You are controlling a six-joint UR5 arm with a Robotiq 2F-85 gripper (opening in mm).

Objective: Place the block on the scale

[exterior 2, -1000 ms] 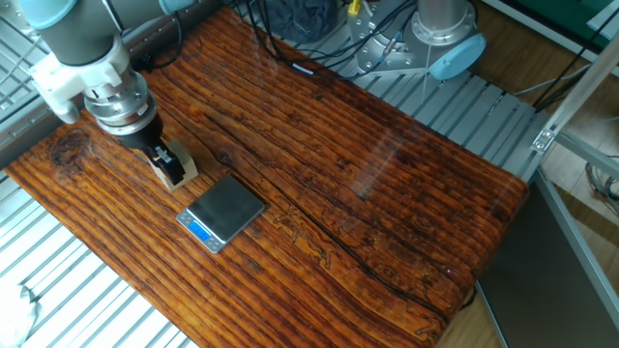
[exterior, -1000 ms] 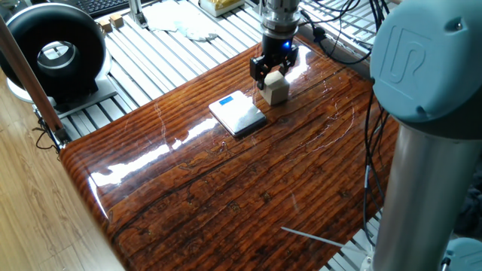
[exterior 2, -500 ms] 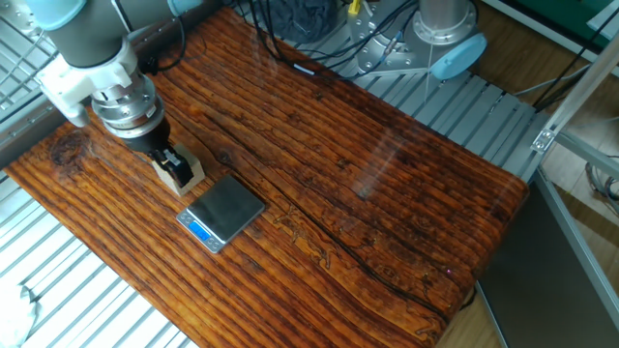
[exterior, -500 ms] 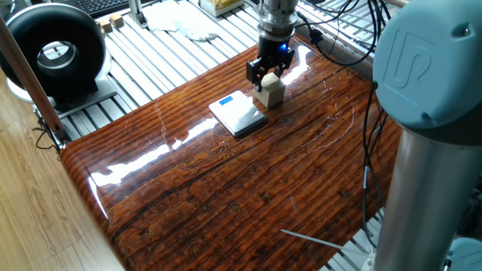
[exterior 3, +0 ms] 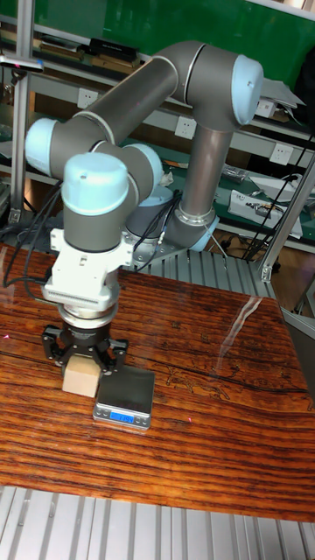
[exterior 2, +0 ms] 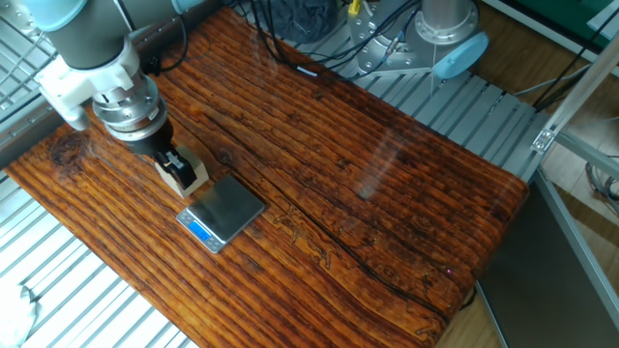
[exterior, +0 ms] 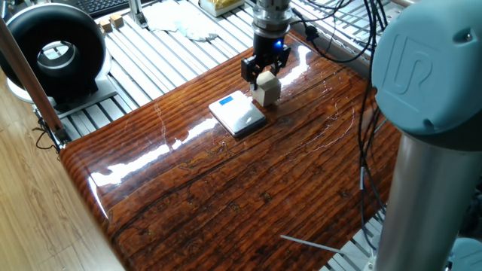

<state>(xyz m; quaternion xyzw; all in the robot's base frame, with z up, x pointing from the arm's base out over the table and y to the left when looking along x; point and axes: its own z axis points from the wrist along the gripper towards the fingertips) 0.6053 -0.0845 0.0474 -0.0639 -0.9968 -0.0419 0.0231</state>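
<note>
Looking across from the near edge of the counter (exterior 3: 201, 455) in the tall fixed view, we met the scale (exterior 3: 123, 399) first, a thin flat pad with its small blue rectangle facing us, lying free with nothing on it. Just beside it, and a little farther back, our hand (exterior 3: 80, 366) was pinching the block (exterior 3: 80, 380), the dark fingers pressed against two opposite faces near the cube's top while most of the cube hung out below them. We could not tell from any view whether the block was resting on the wood or riding just above it. In the other fixed view the block (exterior 2: 186, 172) sat close to the nearest corner of the scale (exterior 2: 224, 212), apart from it by only a sliver of wood. We judged that to be the main hazard: carried sideways this low, the cube's lower edge would catch the pad's rim and shove the light scale along the glossy counter. With so high and shallow a grip, the same knock could twist the cube in the fingers. Farther off, cables (exterior: 354, 45) trailed behind the arm; we judged they might drag, though they looked slack.
</note>
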